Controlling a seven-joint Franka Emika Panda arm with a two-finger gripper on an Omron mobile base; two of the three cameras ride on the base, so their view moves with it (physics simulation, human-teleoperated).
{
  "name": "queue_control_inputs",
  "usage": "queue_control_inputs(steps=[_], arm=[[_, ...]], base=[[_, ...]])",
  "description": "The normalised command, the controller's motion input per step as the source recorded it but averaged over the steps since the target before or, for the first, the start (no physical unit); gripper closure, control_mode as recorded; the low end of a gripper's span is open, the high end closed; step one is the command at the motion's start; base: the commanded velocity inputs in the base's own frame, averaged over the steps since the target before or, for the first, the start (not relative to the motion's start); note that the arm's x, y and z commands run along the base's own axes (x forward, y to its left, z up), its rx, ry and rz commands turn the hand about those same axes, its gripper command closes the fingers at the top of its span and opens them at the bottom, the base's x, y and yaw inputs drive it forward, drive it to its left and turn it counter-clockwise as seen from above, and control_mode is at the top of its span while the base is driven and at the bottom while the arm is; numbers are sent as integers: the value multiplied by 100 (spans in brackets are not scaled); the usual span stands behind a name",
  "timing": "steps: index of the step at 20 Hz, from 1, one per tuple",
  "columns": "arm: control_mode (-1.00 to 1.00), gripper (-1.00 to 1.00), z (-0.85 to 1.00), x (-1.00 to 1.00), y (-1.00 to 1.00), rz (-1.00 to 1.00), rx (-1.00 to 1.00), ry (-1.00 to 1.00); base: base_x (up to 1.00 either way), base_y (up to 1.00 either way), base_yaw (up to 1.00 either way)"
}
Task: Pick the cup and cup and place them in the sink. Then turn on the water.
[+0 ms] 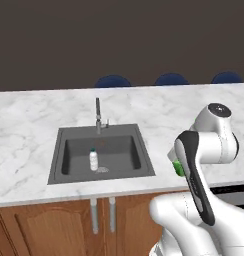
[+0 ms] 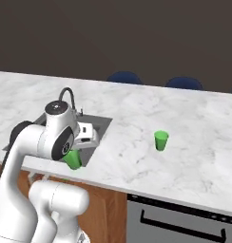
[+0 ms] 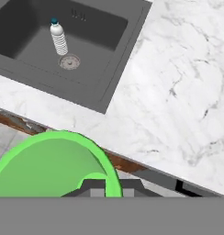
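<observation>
You face a white marble counter (image 1: pixel 34 130) running under a dark wall, with three blue chair backs (image 1: pixel 113 81) beyond its far edge and wood cabinet doors (image 1: pixel 49 225) beneath its front edge. The sink (image 1: pixel 58 150), a dark grey square basin, is set into the counter toward its front edge; its gooseneck tap (image 1: pixel 98 116) stands at the basin's far rim. A small white bottle (image 1: pixel 94 160) with a blue cap stands upright in the basin, just beside the drain (image 3: pixel 69 61).

The arm is folded low at the front edge of the counter, right of the sink, with the hand held out over that edge.

The gripper (image 3: pixel 107 188) is closed narrow on one green cup (image 3: pixel 54 165); its rim curves across the hand view and its body shows below the hand in the right base view. The second green cup (image 2: pixel 160 141) stands upright on the open counter, well apart from the sink, to its right.
</observation>
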Motion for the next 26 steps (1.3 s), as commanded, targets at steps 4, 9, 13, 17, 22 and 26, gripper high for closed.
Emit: queue_control_inputs(steps=[4, 9, 13, 17, 22, 26], arm=[[100, 100, 0, 0, 0, 0, 0, 0], [100, 100, 0, 0, 0, 0, 0, 0], [100, 100, 0, 0, 0, 0, 0, 0], [100, 100, 0, 0, 0, 0, 0, 0], [100, 100, 0, 0, 0, 0, 0, 0], [100, 100, 0, 0, 0, 0, 0, 0]], base=[[74, 42, 0], [68, 56, 0], [51, 64, 0], [39, 76, 0], [45, 74, 0], [42, 58, -3]])
